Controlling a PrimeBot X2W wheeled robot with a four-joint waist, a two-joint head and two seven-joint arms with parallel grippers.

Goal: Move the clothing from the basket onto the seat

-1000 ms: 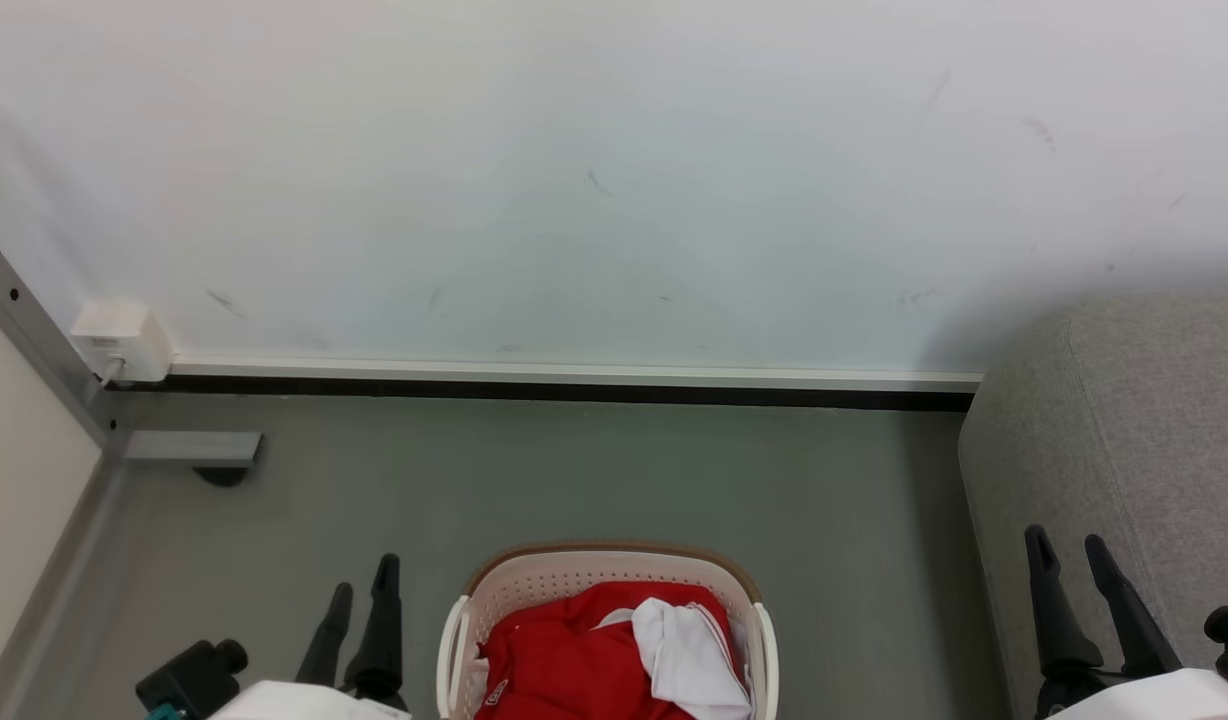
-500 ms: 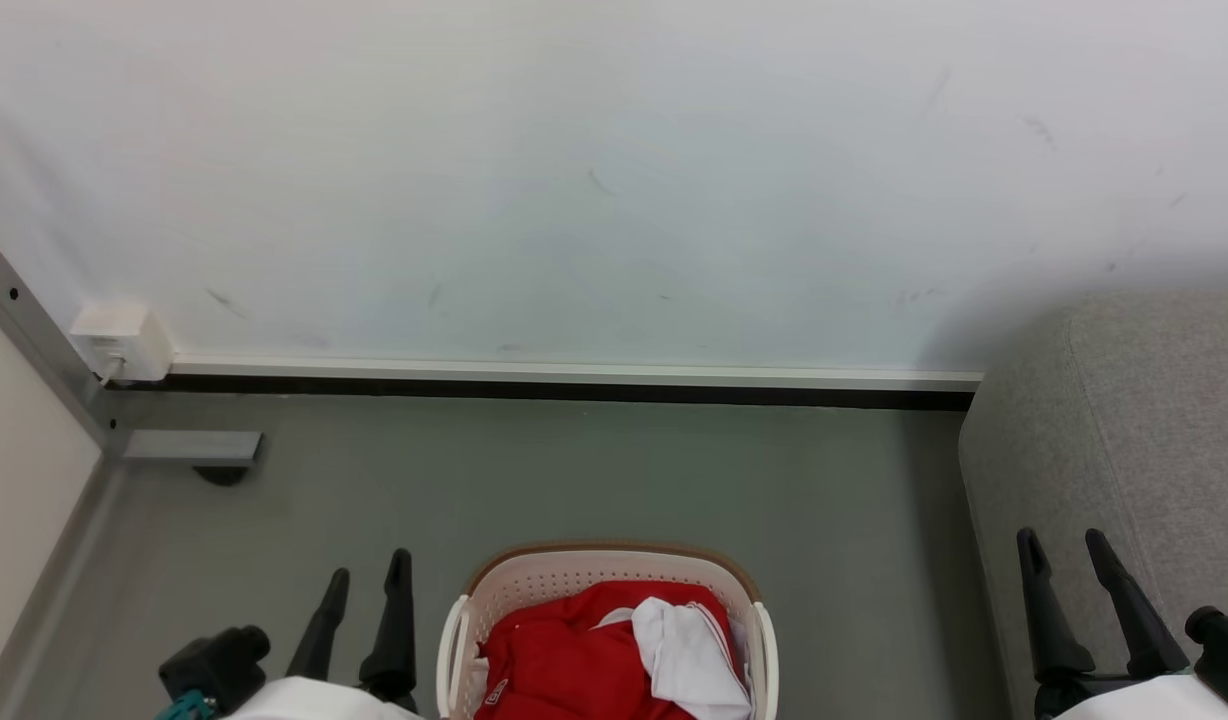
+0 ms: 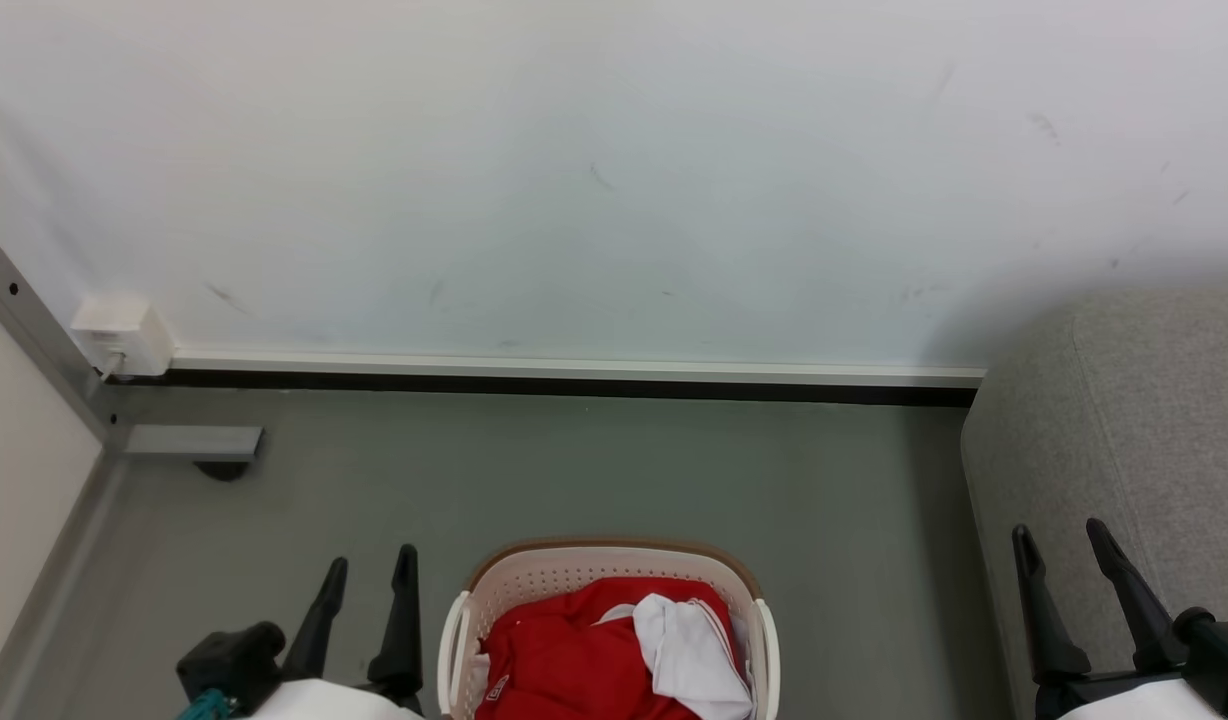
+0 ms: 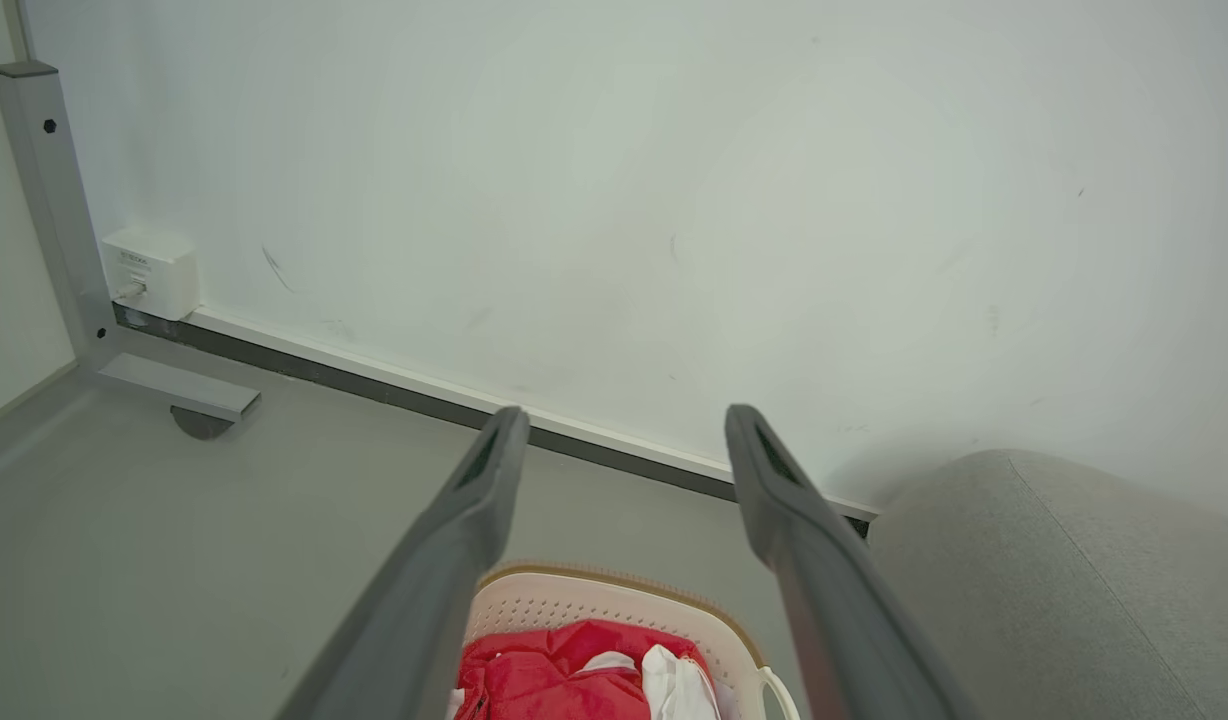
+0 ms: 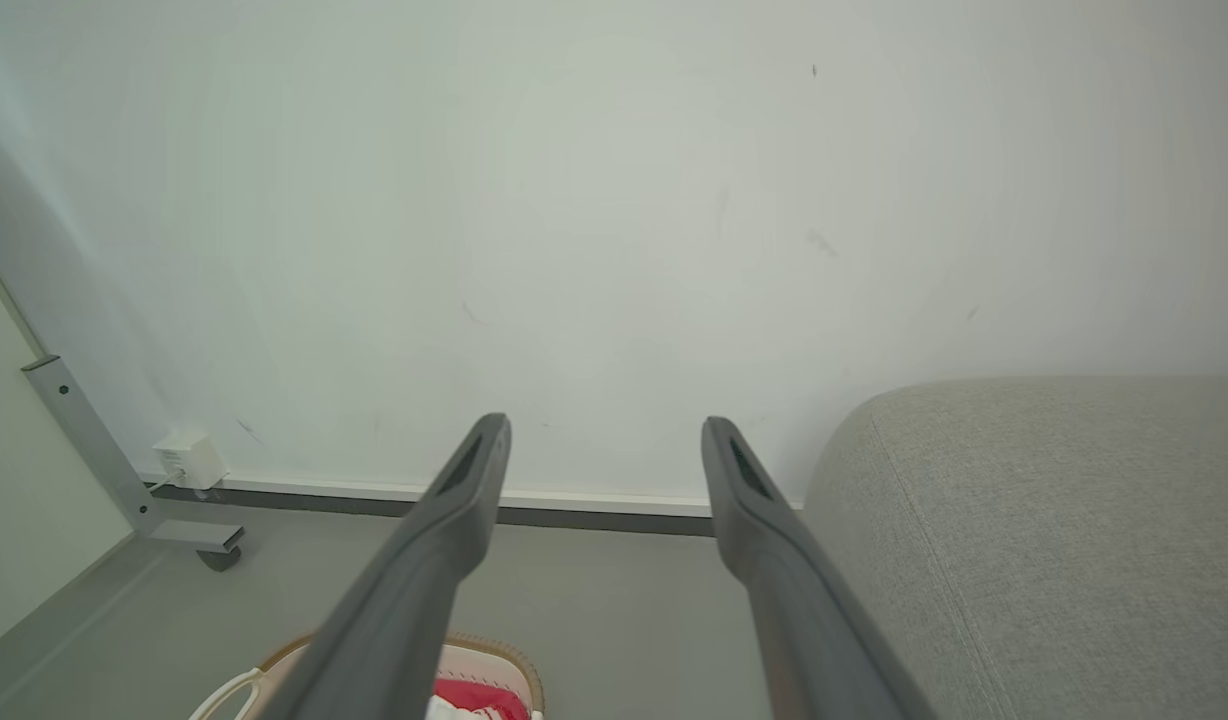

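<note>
Head view, lower left: left hand (image 3: 371,560), dark fingers spread wide, holding nothing, just beside basket (image 3: 614,549). Bottom centre: basket on smooth grey floor (image 3: 574,470), cream perforated plastic, rounded corners, brown woven-look rim. Inside it, clothing (image 3: 564,655): soft crumpled red fabric, a white fold with thin red stripes on top. Lower right: right hand (image 3: 1059,530), likewise wide open and empty, in front of seat (image 3: 1154,420), grey woven upholstery with a padded rounded edge. Judged barely begun: nothing lifted, nothing on the visible seat; grasping, carrying and placing all left.
</note>
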